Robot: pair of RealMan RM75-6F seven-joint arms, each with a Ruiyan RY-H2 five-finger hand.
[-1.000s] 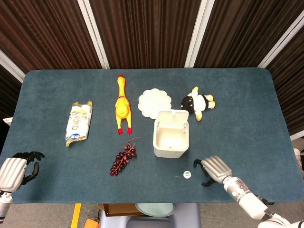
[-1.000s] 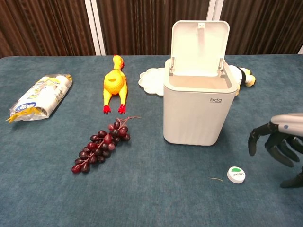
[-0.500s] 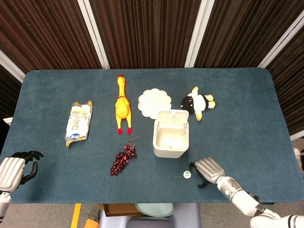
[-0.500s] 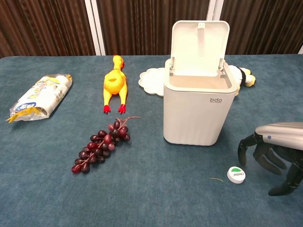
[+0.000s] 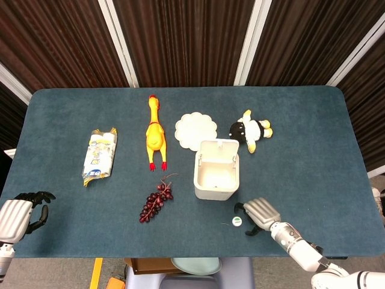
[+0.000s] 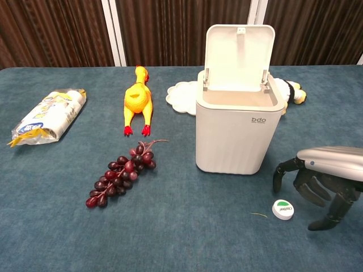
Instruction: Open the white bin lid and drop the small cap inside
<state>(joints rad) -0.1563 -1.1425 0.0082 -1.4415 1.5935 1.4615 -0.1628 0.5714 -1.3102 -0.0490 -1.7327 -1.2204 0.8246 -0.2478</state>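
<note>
Cap (image 6: pixel 283 209) on the tabletop, lower right of frame, not yet picked up; right hand (image 6: pixel 317 181) just to the right of it, fingers spread, holding nothing. Beyond, white bin (image 6: pixel 238 133) stands with lid (image 6: pixel 238 54) already up.

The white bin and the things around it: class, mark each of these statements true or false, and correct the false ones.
1. The white bin has its lid raised. True.
2. The small cap lies inside the bin. False: it lies on the table, in front of the bin and to its right.
3. The right hand holds the cap. False: its fingers curl beside it, holding nothing.
4. The grapes lie left of the bin. True.
5. The rubber chicken stands upright. False: it lies flat.
</note>
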